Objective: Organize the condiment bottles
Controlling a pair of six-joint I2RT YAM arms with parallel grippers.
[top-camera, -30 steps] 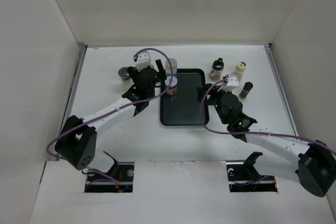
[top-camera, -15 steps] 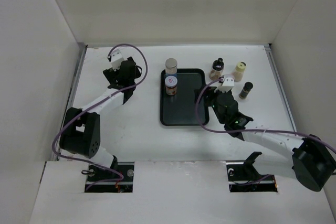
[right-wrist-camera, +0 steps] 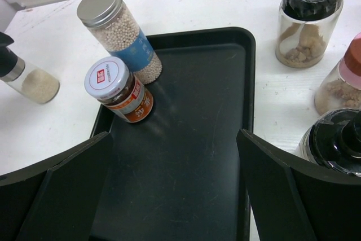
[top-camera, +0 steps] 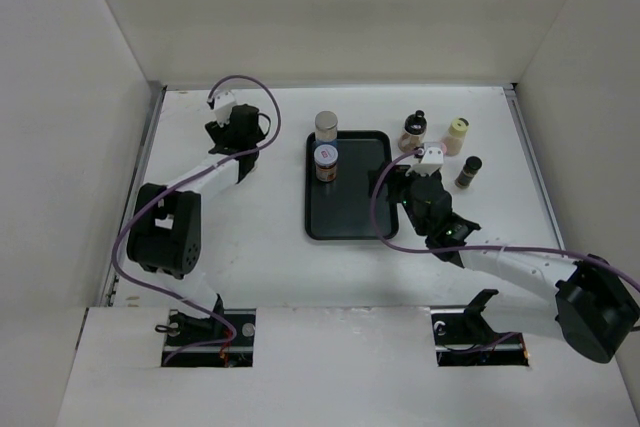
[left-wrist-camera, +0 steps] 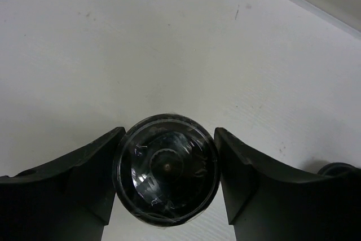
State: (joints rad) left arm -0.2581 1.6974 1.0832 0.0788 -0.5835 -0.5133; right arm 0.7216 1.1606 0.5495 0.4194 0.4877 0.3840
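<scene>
My left gripper point(left-wrist-camera: 169, 134) is shut on a black-capped bottle point(left-wrist-camera: 165, 169), both fingers pressed against the cap's sides. From above, it point(top-camera: 238, 135) sits at the far left of the table and hides the bottle. My right gripper point(right-wrist-camera: 174, 134) is open over the black tray point(right-wrist-camera: 186, 162) with nothing between its fingers; seen from above it point(top-camera: 392, 187) is at the tray's right edge. A grey-capped bottle of white beads point(right-wrist-camera: 118, 32) stands at the tray's far left corner. A white-lidded jar point(right-wrist-camera: 118, 91) stands in the tray beside it.
Right of the tray stand a black-capped clear jar point(right-wrist-camera: 309, 21), a pink-capped bottle point(right-wrist-camera: 344, 83) and another black-capped one point(right-wrist-camera: 333, 142). A cream-capped bottle point(top-camera: 457, 134) and a dark-capped one point(top-camera: 468, 171) stand further right. White walls enclose the table.
The left arm moved away from the white-lidded jar in the tray, swung to the far left and shut on the black-capped bottle. The right gripper opened wider.
</scene>
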